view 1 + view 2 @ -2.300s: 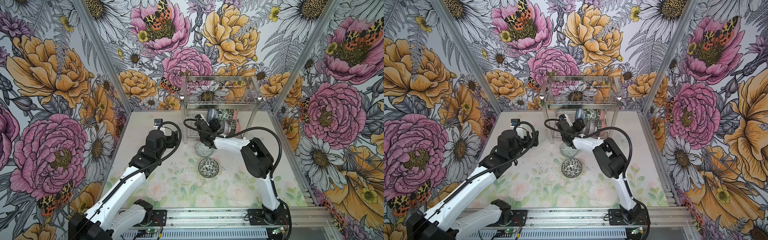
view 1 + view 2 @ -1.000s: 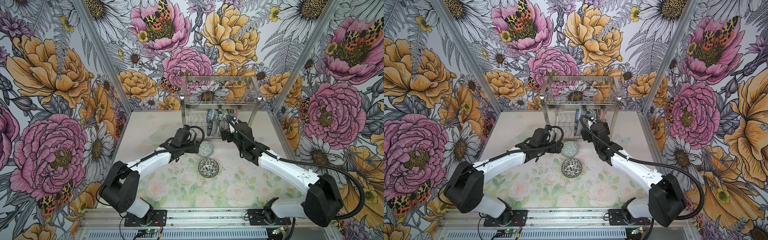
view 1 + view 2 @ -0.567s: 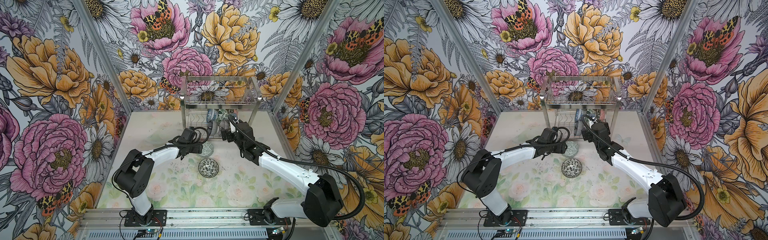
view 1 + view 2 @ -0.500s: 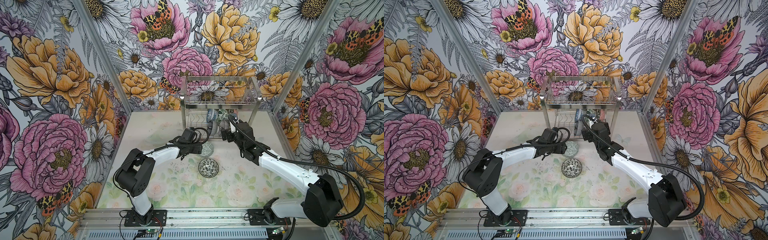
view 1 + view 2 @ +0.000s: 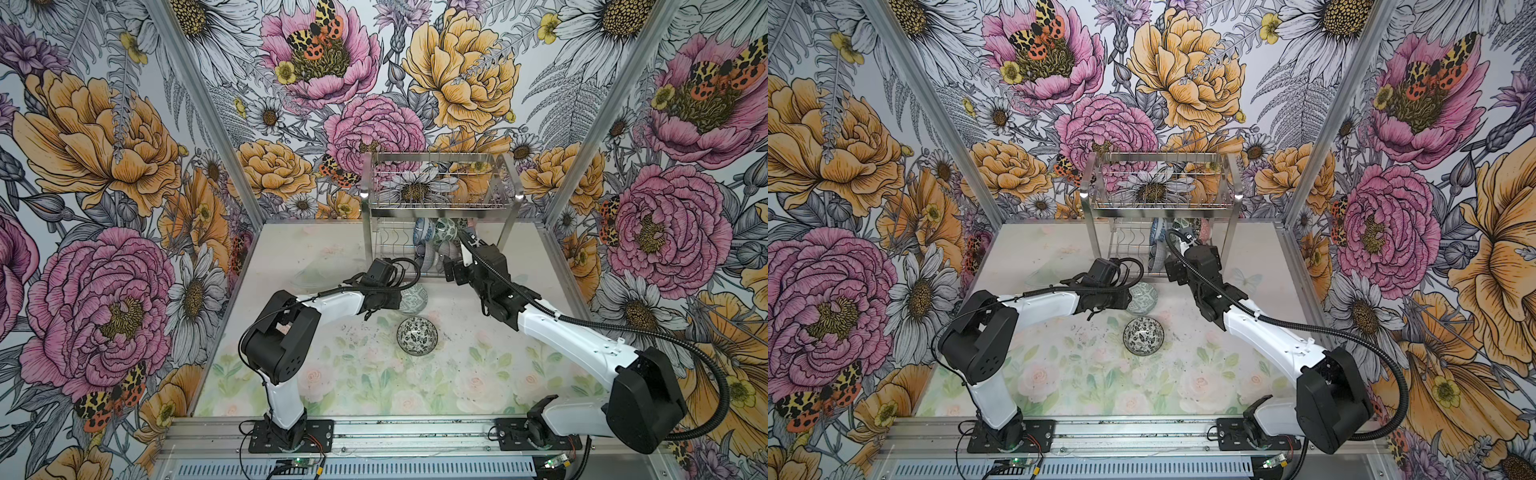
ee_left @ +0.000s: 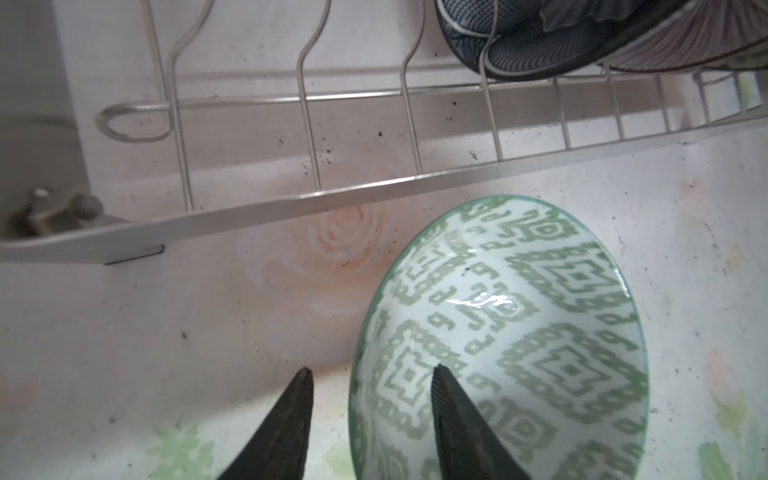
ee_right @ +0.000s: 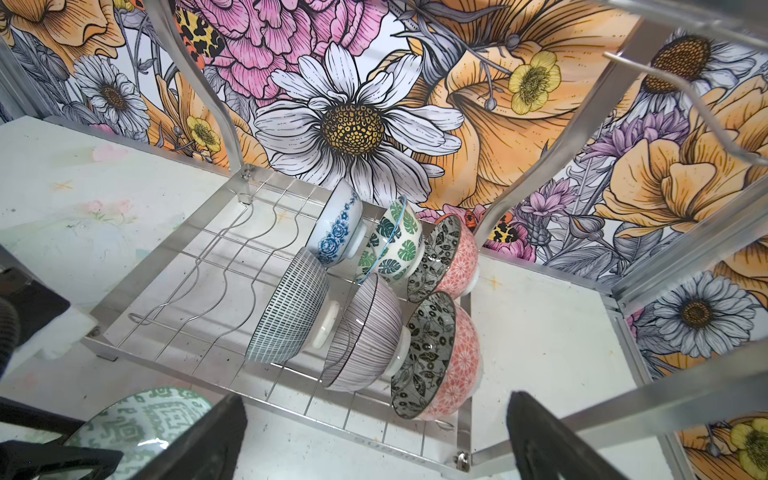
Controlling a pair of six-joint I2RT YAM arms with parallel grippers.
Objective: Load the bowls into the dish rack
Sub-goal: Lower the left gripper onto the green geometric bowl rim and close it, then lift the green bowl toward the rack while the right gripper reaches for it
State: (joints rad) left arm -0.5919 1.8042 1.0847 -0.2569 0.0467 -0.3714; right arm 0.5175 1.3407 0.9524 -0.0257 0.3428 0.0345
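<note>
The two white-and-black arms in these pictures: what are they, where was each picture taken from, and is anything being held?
They are two robot arms, each ending in a two-fingered gripper. Two pictures look down from overhead cameras; the other two come from cameras on the wrists. At the back of the pale flowered table stands a two-tier steel wire dish rack, with six patterned ceramic bowls tilted on its lower shelf. Two bowls sit on the table: a green-and-white patterned bowl and a black-and-white floral bowl. The left gripper straddles the green bowl's rim, not clamped yet. The right gripper is open and empty, near the rack.
</note>
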